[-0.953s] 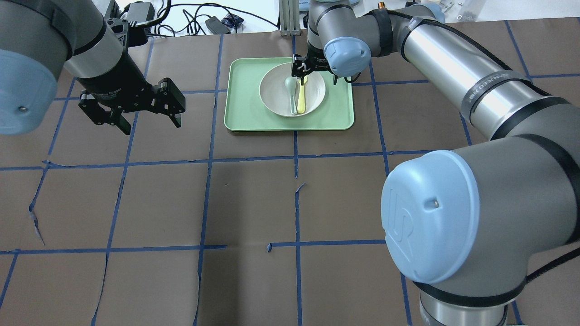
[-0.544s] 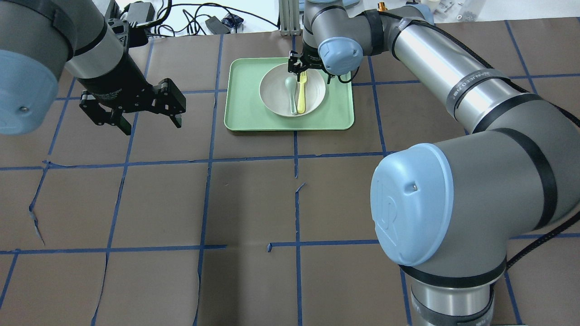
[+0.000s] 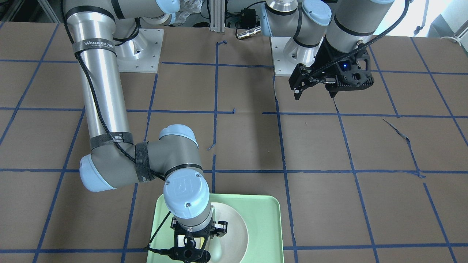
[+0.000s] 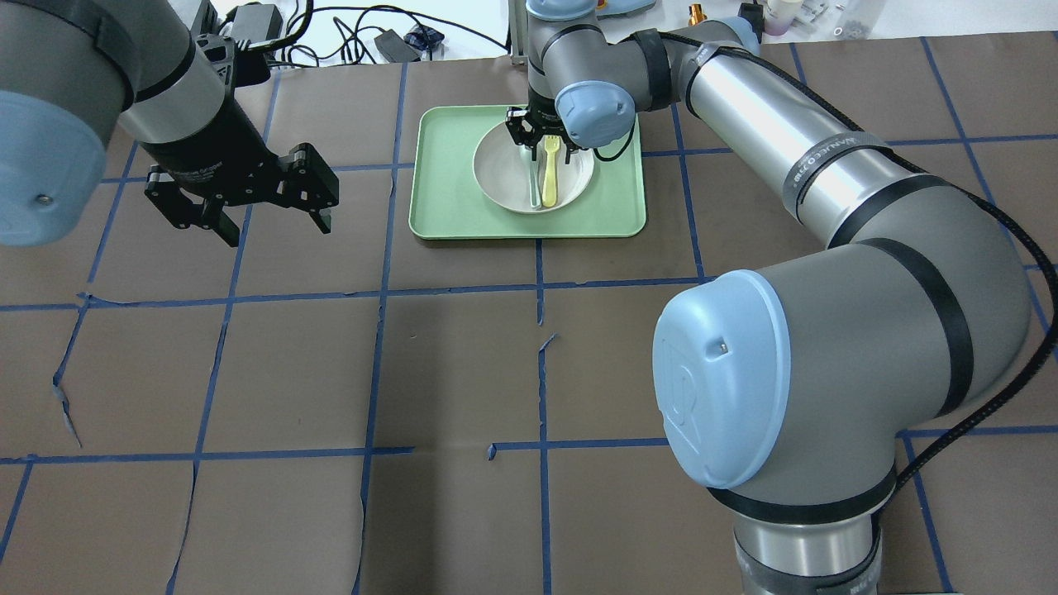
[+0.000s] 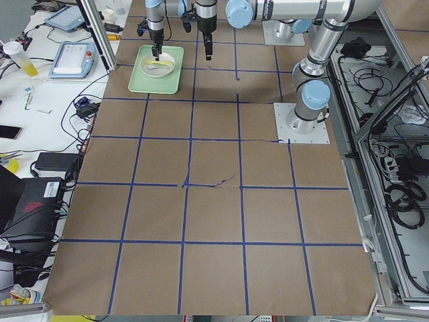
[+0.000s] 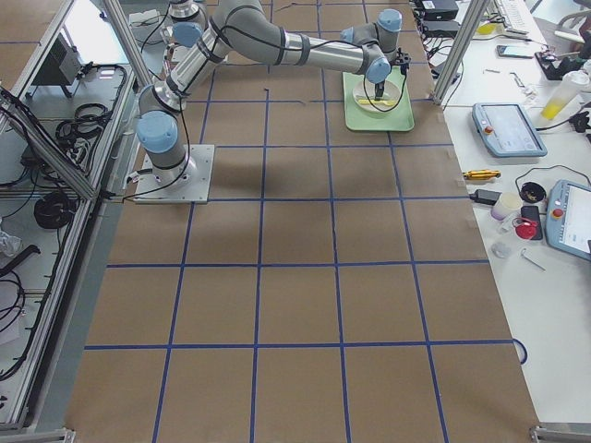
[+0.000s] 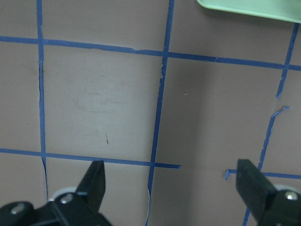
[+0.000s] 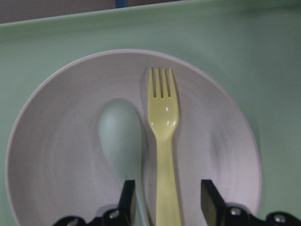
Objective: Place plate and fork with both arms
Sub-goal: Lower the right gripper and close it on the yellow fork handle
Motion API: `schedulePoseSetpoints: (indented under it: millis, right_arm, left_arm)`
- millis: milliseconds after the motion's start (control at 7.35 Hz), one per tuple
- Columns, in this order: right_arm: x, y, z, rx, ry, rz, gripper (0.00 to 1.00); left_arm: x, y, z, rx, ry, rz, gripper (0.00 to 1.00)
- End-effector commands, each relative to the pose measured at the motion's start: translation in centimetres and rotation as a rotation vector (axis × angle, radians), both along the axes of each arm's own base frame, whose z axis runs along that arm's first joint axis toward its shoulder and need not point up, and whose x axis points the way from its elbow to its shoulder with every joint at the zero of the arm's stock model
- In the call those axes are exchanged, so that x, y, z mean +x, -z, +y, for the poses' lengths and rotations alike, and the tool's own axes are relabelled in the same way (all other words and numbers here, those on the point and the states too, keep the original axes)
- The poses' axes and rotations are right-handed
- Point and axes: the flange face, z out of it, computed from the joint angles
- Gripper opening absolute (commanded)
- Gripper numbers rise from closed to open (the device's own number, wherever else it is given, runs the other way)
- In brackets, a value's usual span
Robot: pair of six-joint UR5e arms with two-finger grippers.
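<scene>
Fork (image 8: 163, 141) between right tool (image 8: 167, 194) fingers (image 8: 211, 201), seemingly, wrist view

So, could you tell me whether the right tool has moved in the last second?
Yes: in the overhead view the right tool has shifted left over the plate, against the fixed green tray.

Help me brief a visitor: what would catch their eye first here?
The long right arm reaches across the table to the green tray at its far edge. There the right gripper hangs open over the plate, fingers either side of the yellow fork lying beside a spoon. The left gripper hovers open over the table, left of the tray.
</scene>
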Motion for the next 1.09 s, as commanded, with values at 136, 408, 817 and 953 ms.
schedulePoseSetpoints:
  millis: [136,408,817,953]
  right_arm:
    - [0.4,0.9,-0.2,-0.003,-0.008,-0.025,0.57]
    - [0.3,2.2,-0.3,0.007,-0.008,-0.022,0.58]
    - [0.1,2.4,-0.2,0.008,-0.028,-0.01,0.57]
    - [0.0,2.1,-0.2,0.004,-0.031,-0.007,0.56]
  left_arm:
    - [0.0,0.0,0.1,0.001,0.0,-0.001,1.0]
    - [0.0,0.0,0.2,-0.001,0.0,0.0,1.0]
    - [0.0,0.1,0.1,0.002,0.0,0.0,1.0]
    - [0.0,0.1,0.1,0.002,0.0,0.0,1.0]
